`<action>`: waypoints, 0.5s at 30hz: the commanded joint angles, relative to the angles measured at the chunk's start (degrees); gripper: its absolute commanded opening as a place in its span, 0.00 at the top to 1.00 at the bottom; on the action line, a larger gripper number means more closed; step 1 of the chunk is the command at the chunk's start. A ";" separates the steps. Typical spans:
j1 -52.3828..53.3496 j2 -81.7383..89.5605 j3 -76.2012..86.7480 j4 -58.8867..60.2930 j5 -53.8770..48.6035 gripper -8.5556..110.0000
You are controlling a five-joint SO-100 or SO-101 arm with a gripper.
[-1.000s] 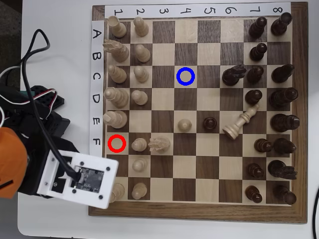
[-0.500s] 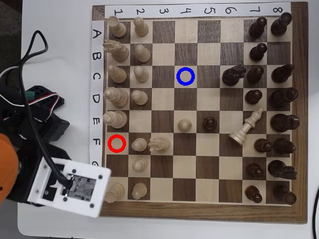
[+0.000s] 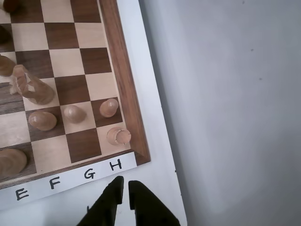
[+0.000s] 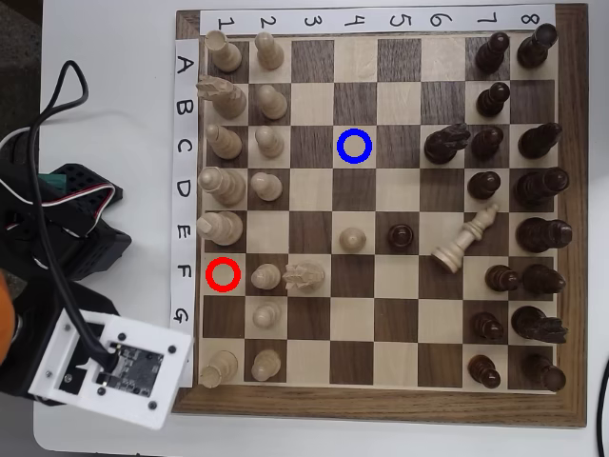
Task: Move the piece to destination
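- The gripper [image 3: 124, 181] enters the wrist view from the near edge. Its two dark fingers are drawn almost together with only a thin slit between them, and they hold nothing.
- It hangs over the white table [image 3: 160, 155], just off the board [image 3: 123, 80] by the corner with the letter H.
- In the overhead view the gripper itself is hidden under the white camera mount [image 4: 109, 367], which sits off the board's near left corner.
- The bishop [image 4: 464, 238] is on the right half of the board in the overhead view, tilted over rather than upright. Its head points to the far right and its base to the near left.
- It lies among the dark pieces, with a dark pawn [image 4: 401, 236] to its left and another [image 4: 483, 183] beyond it.
- The blue ring [image 4: 343, 147] sits on a light square in column 4, row C, with nothing inside it. It is well apart from the bishop, to its far left.
- The red ring [image 4: 211, 274] marks a square in column 1, row F, also with nothing inside.
- In the wrist view, a cream rook [image 3: 117, 135] stands on the corner square nearest the gripper, with a pawn [image 3: 109, 107] just beyond it.
- A cream knight [image 3: 33, 87] stands further along, near the view's left edge.
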 commanded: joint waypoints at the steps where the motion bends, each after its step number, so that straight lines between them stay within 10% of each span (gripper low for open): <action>1: 1.41 0.44 -2.29 0.00 -1.23 0.93; 15: 6.06 -1.23 -5.54 0.00 -5.19 0.93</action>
